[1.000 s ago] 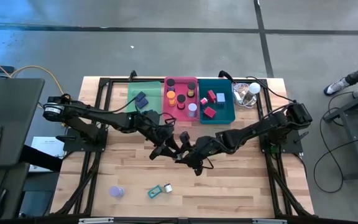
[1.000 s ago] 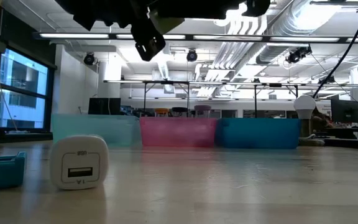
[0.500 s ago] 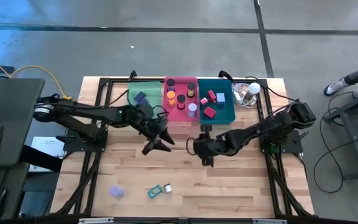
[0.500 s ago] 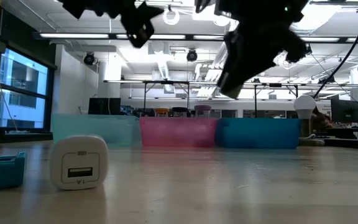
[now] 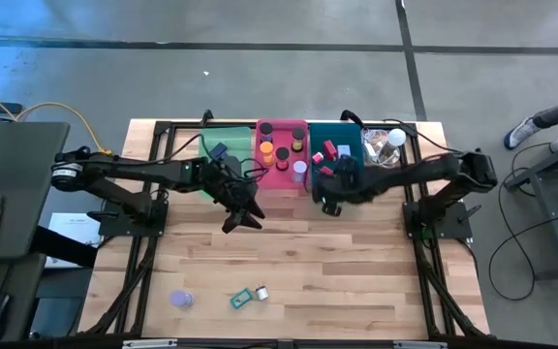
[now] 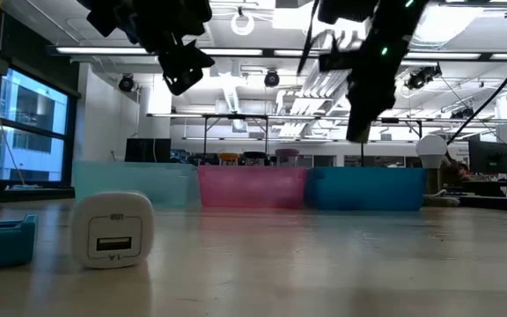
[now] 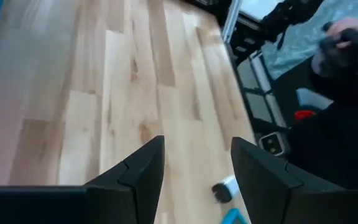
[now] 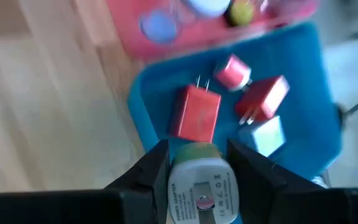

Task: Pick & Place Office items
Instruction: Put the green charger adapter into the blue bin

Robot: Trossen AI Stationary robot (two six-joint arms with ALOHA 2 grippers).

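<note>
White charger plug (image 8: 201,186) sits clamped between the right gripper's (image 8: 197,163) fingers; left gripper's (image 7: 196,163) fingers stand apart, empty.

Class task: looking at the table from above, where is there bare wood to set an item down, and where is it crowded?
Free: the wood between the left gripper and the white charger near the front edge. Crowded: the pink tray and teal tray, with the right gripper over the teal tray's edge.
</note>
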